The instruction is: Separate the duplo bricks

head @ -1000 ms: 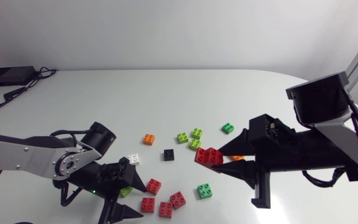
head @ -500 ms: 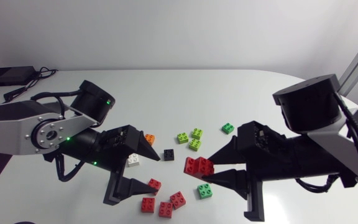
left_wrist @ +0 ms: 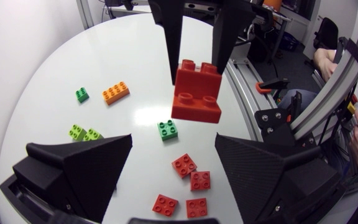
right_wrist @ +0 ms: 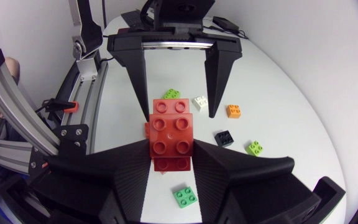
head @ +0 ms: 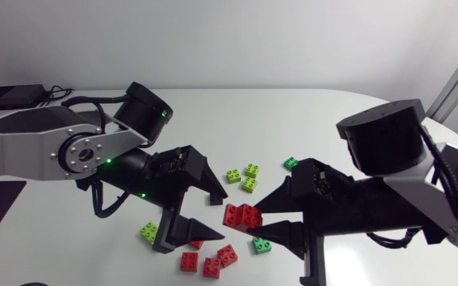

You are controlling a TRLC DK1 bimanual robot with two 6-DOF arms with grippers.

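Note:
A stack of red duplo bricks (head: 241, 215) hangs above the table, held in my right gripper (head: 254, 219), which is shut on its near end. In the right wrist view the stack (right_wrist: 171, 127) juts out from between my own fingers. My left gripper (head: 219, 213) faces it from the left, open, with its fingers (right_wrist: 140, 74) standing wide just short of the stack's far end and not touching it. From the left wrist view the red stack (left_wrist: 196, 93) hangs ahead of my open left gripper (left_wrist: 174, 138).
Loose bricks lie below: several red ones (head: 213, 263), a green one (head: 261, 245), a lime one (head: 149, 232), three lime ones (head: 245, 176), a green one (head: 291, 163). White (right_wrist: 199, 102), orange (right_wrist: 234, 111) and black (right_wrist: 223, 138) bricks sit further out. A black box (head: 10, 96) with cables sits at the back left.
My left arm has lifted away from the lime brick and swung right towards the red stack, its fingers wider. My right gripper has carried the stack left and nearer the front.

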